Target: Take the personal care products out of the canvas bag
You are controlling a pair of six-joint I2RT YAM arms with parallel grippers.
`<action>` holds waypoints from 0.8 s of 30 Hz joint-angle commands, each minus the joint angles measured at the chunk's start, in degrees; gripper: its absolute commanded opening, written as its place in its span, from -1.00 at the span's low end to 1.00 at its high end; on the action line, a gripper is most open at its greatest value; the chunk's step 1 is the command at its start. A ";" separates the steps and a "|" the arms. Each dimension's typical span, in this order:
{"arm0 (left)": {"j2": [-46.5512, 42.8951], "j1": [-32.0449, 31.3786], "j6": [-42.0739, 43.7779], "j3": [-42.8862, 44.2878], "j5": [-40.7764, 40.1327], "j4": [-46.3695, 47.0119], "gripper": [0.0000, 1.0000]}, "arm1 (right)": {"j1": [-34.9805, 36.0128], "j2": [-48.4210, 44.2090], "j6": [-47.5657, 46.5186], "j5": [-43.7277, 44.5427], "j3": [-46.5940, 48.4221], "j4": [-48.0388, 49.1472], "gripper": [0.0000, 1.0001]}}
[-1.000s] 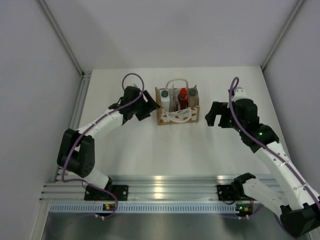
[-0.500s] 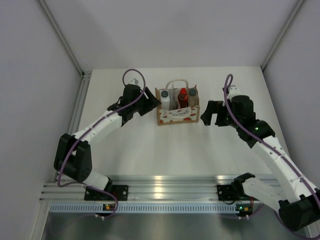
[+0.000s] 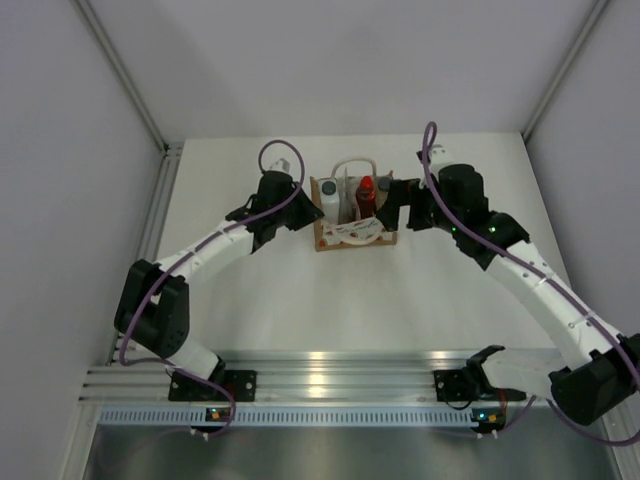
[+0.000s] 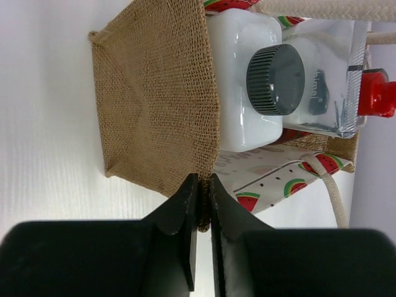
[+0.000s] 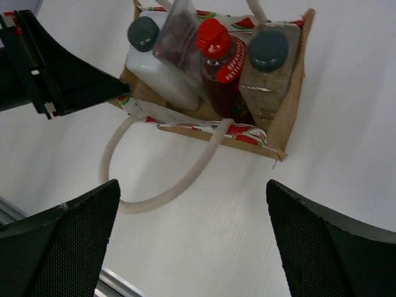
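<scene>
The canvas bag (image 3: pixel 350 233) stands mid-table, tan with a watermelon-print front. In it stand a white bottle with a dark cap (image 5: pixel 156 69), a clear tapered bottle (image 5: pixel 176 36), a red bottle (image 5: pixel 219 60) and a pale bottle with a grey cap (image 5: pixel 266 69). My left gripper (image 3: pixel 303 213) is shut on the bag's left front corner seam (image 4: pixel 204 185), next to the white bottle (image 4: pixel 238 80). My right gripper (image 3: pixel 398 206) hovers open over the bag's right end, with nothing between its fingers (image 5: pixel 62 241); from above it hides the grey-capped bottle.
One white rope handle (image 5: pixel 162 184) droops onto the table in front of the bag; the other loops behind it (image 3: pixel 352 165). White walls enclose the table on three sides. An aluminium rail (image 3: pixel 330 375) runs along the near edge.
My left gripper has closed on the bag's left corner. My right arm has swung left from beside the bag to over its right end, staying open.
</scene>
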 commanded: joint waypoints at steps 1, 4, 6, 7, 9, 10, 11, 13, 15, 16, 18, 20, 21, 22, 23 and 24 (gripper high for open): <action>0.17 -0.38 0.66 -1.32 -1.24 2.52 -0.80 | 4.35 4.89 -0.86 3.30 6.72 3.91 0.93; 0.62 -0.29 0.13 -1.67 -0.89 2.43 -1.00 | 7.60 11.13 0.36 7.78 11.90 2.86 0.84; -0.43 -0.38 -0.31 -2.37 -2.20 2.52 -1.00 | 10.58 16.30 1.24 10.52 16.47 1.98 0.77; -0.87 -0.30 -1.01 -2.81 -2.99 2.52 -1.00 | 11.46 18.16 1.33 11.40 17.88 1.71 0.74; -2.80 -0.38 -2.06 -3.78 -6.77 2.52 -1.00 | 14.54 23.15 1.68 14.12 22.44 1.01 0.68; -3.51 -0.38 -3.37 -5.00 -7.82 2.52 -1.00 | 15.33 24.93 1.69 16.23 23.85 0.66 0.65; -4.04 -0.38 -3.91 -5.54 -8.70 2.52 -1.00 | 16.91 26.42 1.77 16.94 26.65 0.31 0.62; -5.62 -0.38 -5.14 -6.77 -10.55 2.52 -1.00 | 18.06 30.47 1.77 19.31 28.95 -0.14 0.51; -6.85 -0.38 -6.19 -7.74 -12.48 2.52 -1.00 | 19.29 34.41 1.95 20.90 32.47 -0.40 0.45; -7.38 -0.38 -7.07 -8.18 -13.01 2.52 -1.00 | 19.38 35.74 1.86 21.95 33.61 -1.36 0.42; -8.17 -0.38 -7.78 -9.32 -13.72 2.52 -1.00 | 19.65 39.07 1.42 22.92 37.04 -2.42 0.37; -8.17 -0.29 -7.52 -9.32 -13.55 2.52 -1.00 | 19.73 40.93 1.16 23.45 39.49 -3.12 0.31; -8.00 -0.38 -7.34 -9.24 -13.29 2.52 -1.00 | 19.73 42.68 1.07 24.15 40.29 -3.47 0.29; -7.91 -0.38 -7.34 -9.15 -12.94 2.52 -1.00 | 19.82 43.48 0.98 25.64 40.91 -3.82 0.28; -7.82 -0.38 -7.43 -9.15 -12.84 2.52 -1.00 | 19.82 44.01 0.90 26.43 41.96 -4.26 0.28; -7.82 -0.30 -7.60 -9.32 -12.76 2.52 -1.00 | 19.82 45.15 1.07 27.23 42.32 -4.53 0.28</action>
